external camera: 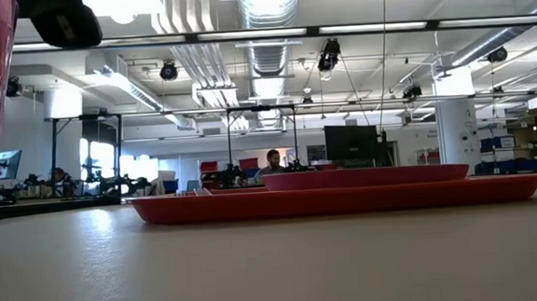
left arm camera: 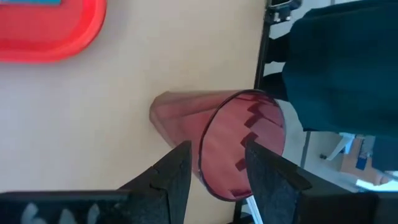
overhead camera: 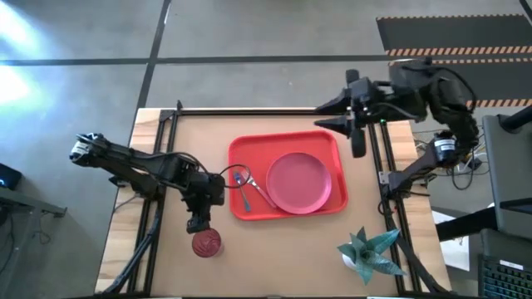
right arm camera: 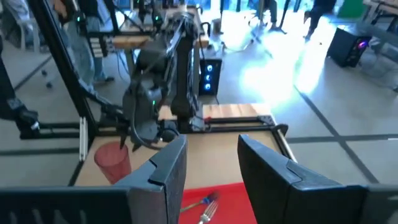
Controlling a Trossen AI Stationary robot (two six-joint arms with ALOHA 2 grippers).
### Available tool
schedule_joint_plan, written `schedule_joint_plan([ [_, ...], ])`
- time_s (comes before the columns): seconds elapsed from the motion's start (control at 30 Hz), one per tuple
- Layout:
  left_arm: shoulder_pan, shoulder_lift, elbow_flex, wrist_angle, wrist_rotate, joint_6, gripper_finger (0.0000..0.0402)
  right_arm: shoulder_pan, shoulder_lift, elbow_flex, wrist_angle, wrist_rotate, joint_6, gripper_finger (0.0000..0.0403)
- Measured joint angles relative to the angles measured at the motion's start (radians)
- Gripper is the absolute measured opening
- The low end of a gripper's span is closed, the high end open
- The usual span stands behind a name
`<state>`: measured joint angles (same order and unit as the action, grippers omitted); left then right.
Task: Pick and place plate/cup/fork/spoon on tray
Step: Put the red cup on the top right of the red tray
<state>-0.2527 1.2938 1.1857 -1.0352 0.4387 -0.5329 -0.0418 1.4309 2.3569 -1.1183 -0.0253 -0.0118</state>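
The red tray (overhead camera: 249, 209) lies mid-table, holding the pink plate (overhead camera: 298, 183) on its right part and the fork (overhead camera: 259, 193) and spoon (overhead camera: 240, 178) on its left. The dark-red ribbed cup (overhead camera: 206, 243) stands upright on the table, near the front and left of the tray. My left gripper (left arm camera: 216, 171) is open, slanting down just over the cup (left arm camera: 242, 146); one finger (left arm camera: 177, 171) stands outside its rim and one (left arm camera: 267, 177) over its mouth, with no touch showing. My right gripper (right arm camera: 211, 165) is open and empty, raised over the table's far right side.
A green folded-paper plant (overhead camera: 370, 253) sits at the front right corner. Black frame rails (overhead camera: 384, 166) run along the table's left and right sides. Bare tabletop (overhead camera: 283, 249) lies in front of the tray. People sit in the room beyond the table (external camera: 272, 161).
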Motion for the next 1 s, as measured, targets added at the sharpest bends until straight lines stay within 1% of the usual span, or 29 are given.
schedule_joint_plan([
  [0.27,-0.016,0.0,-0.033,0.0,0.01,-0.063,0.0132,0.0,-0.024,0.0,-0.001,0.001,0.0,0.0129],
  [0.4,-0.021,0.014,-0.033,0.012,0.008,-0.064,0.0132,0.0,-0.017,0.0,-0.005,0.0,-0.01,0.0128],
  [0.73,-0.072,0.133,-0.034,0.01,0.003,-0.051,0.0132,0.0,-0.016,-0.001,-0.007,0.0,-0.015,0.0127],
  [0.8,-0.077,0.159,-0.034,0.007,-0.006,-0.029,0.0132,0.0,-0.016,-0.001,-0.007,0.0,-0.016,0.0127],
  [0.9,-0.078,0.196,-0.034,0.006,-0.075,-0.005,0.0132,0.0,-0.016,-0.001,-0.007,0.0,-0.018,0.0126],
  [1.0,-0.078,0.225,-0.034,0.007,-0.111,0.025,0.0131,0.0,-0.016,-0.001,-0.007,0.0,-0.016,0.0124],
])
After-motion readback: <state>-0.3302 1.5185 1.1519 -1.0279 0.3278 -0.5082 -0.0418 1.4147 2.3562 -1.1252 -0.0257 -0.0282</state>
